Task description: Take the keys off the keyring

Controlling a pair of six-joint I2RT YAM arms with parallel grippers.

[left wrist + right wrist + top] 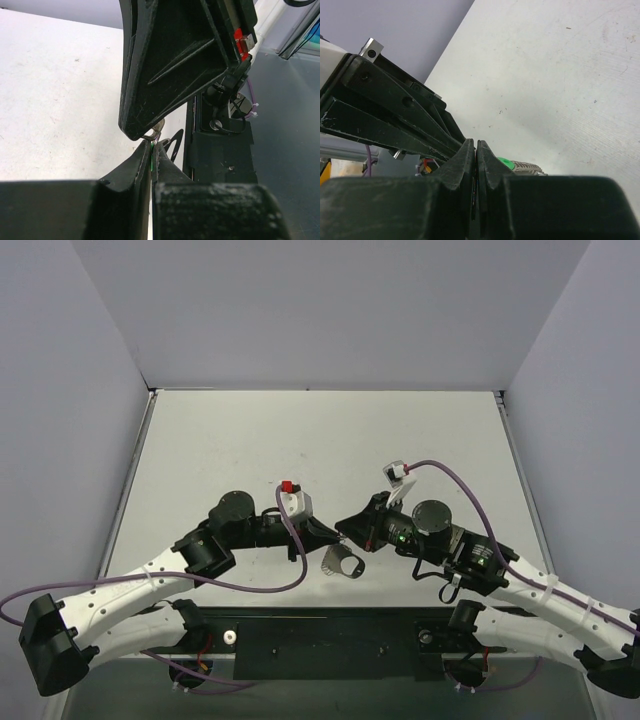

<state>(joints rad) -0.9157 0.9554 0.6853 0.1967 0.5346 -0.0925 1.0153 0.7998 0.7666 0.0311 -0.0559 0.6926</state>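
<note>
Both grippers meet tip to tip above the table's near middle. My left gripper is shut on a thin edge-on piece with a green glint. The fine wire of the keyring rises from its tips. My right gripper is shut too. A small hooked silver piece, apparently part of the keyring, pokes out at its tip in the left wrist view. The silvery flat ribbed piece, with a green disc at one end, sits just below the grippers. How the key sits on the ring is hidden.
The white table is walled at the back and on both sides. A black mounting plate runs along the near edge between the arm bases. Purple cables loop off both wrists.
</note>
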